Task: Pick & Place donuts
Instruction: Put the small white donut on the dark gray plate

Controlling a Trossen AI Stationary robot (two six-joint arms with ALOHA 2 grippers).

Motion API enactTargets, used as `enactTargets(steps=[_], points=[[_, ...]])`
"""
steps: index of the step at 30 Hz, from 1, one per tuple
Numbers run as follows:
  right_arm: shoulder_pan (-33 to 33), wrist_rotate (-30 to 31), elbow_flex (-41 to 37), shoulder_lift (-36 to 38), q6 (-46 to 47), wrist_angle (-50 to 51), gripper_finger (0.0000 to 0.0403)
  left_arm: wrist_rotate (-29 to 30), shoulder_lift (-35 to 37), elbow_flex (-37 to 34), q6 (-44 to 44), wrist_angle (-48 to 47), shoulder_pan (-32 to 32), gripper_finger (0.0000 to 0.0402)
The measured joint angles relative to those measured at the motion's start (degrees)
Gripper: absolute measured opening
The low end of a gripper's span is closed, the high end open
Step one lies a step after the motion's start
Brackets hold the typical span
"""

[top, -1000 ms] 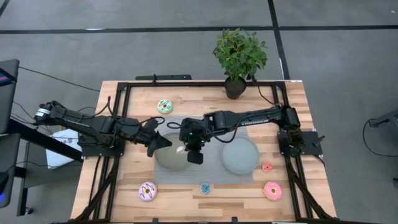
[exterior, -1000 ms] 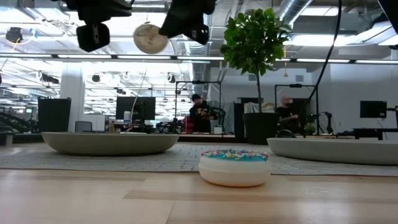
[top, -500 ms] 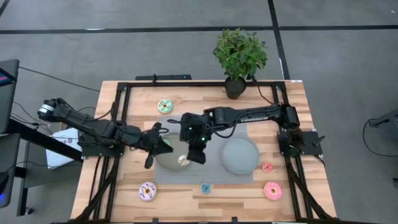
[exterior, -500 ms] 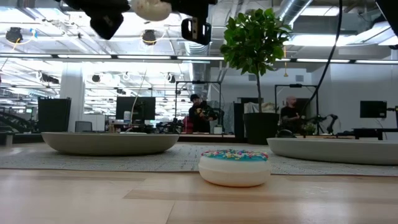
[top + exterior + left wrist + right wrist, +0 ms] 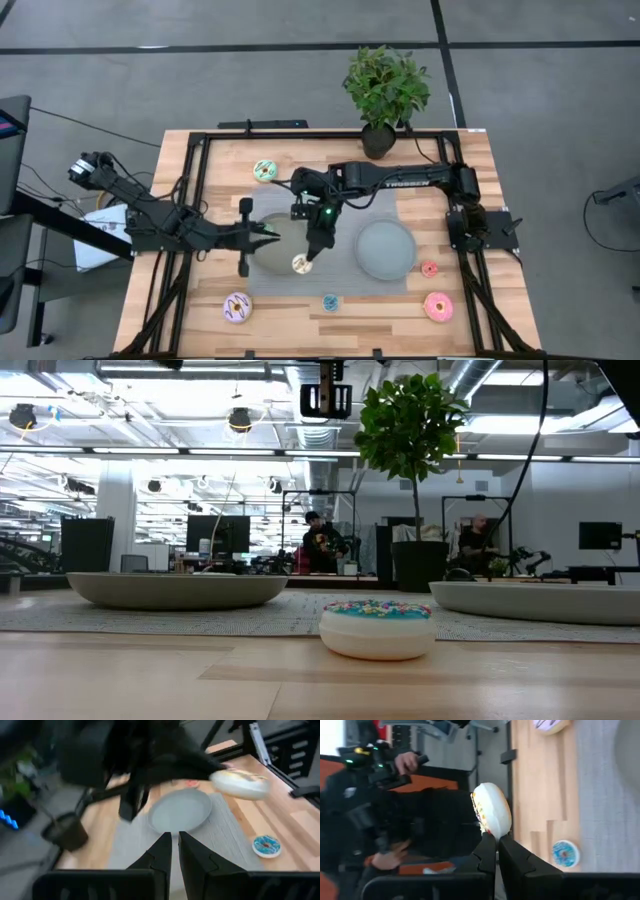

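Observation:
My right gripper [image 5: 307,256] [image 5: 497,839] hovers over the near part of the left grey plate [image 5: 268,258] and is shut on a tiny donut [image 5: 299,263] [image 5: 492,815], white with yellow icing and sprinkles. My left gripper [image 5: 276,232] [image 5: 175,840] is shut and empty, above the same plate and just left of the right one. Flat on the wood lie a green donut [image 5: 265,170], a purple-white donut [image 5: 237,307], a tiny blue donut [image 5: 330,301] [image 5: 378,628], a tiny red donut [image 5: 429,268] and a pink donut [image 5: 438,306]. My right gripper pinches the tiny donut by its rim [image 5: 491,833] between the two fingertips. The fingers point toward the table's near edge, slanting down. The donut sticks out beyond the fingertips, lifted clear above the left plate.
A second grey plate [image 5: 386,250] sits right of the first, both on a grey mat [image 5: 345,290]. A potted plant [image 5: 385,95] stands at the far edge. A black frame [image 5: 200,150] runs around the table. People show in the room behind.
My right gripper has risen, swung toward the table's near edge and turned its fingers that way, carrying the tiny donut with it. My left gripper has also lifted, and it has levelled out to point toward the table's right side.

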State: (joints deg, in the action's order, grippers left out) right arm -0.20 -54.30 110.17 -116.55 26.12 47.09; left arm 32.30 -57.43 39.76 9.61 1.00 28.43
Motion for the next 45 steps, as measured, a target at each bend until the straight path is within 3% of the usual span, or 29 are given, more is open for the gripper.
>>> enactTargets(steps=[8, 15, 26, 30, 37, 45], points=[[-1.59, -6.80, 0.00, 0.02, 5.37, -4.01, 0.0006, 3.10, -2.93, 3.06, 17.52, -0.22, 1.26, 0.0028], [-2.09, -7.45, 0.00, 0.07, 8.00, -7.09, 0.0006, 5.67, -7.16, 7.09, 27.70, -1.85, 1.24, 0.0033], [-2.22, -8.94, 0.00, 0.07, 9.52, -7.35, 0.0006, 7.43, -7.54, 8.47, 24.68, -6.90, 1.65, 0.0136], [-2.22, -8.94, 0.00, 0.07, 9.94, -7.34, 0.0006, 7.64, -7.54, 8.95, 30.86, -5.27, 4.12, 0.0165], [-2.22, -8.96, 0.00, 0.08, 10.32, -7.32, 0.0006, 9.43, -7.54, 10.43, 40.58, -1.15, 8.75, 0.0173], [-2.22, -10.12, 0.00, 0.07, 11.54, -8.10, 0.0006, 8.63, -10.93, 10.57, 44.32, 2.23, 9.13, 0.0172]])
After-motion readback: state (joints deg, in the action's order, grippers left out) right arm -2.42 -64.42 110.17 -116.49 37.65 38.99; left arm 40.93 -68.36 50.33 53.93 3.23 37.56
